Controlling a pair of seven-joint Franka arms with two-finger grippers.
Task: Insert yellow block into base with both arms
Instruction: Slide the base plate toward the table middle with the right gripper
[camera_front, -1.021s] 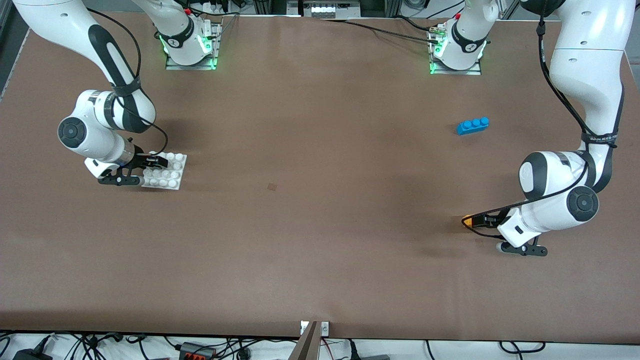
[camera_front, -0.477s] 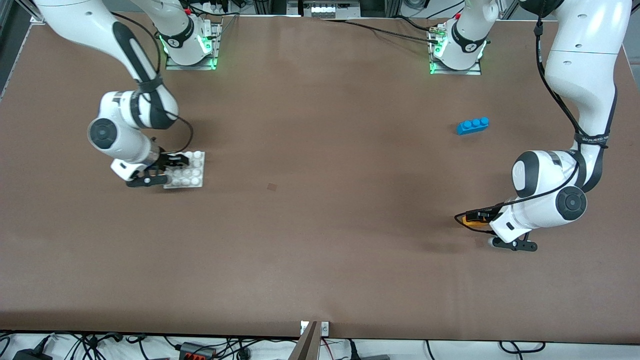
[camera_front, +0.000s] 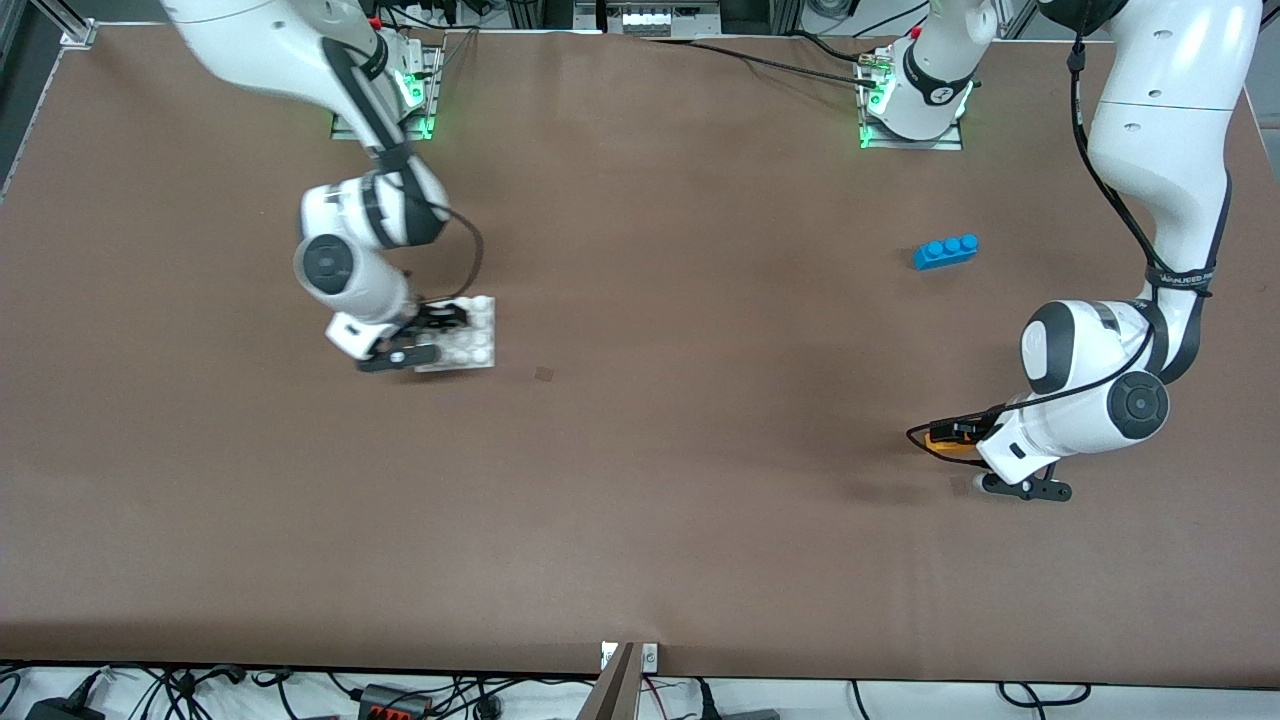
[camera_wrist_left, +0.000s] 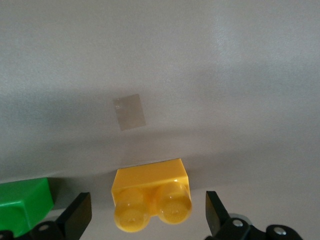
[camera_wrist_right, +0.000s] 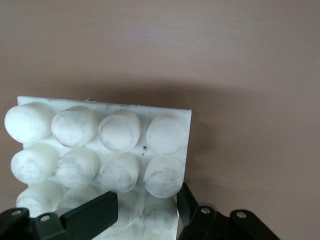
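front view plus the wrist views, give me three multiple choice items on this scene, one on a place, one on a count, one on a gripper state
1. Where is the blue brick?
A. on the white base
B. on the table toward the left arm's end
C. in the right gripper

2. How many studs top the yellow block?
A. two
B. three
C. four

3. What is the left gripper doing?
A. shut on the green brick
B. shut on the base
C. open around the yellow block

Answers:
1 B, it lies alone on the brown table.
2 A, two round studs show.
3 C, its fingers stand apart from the block's sides, while the right gripper grips the base.
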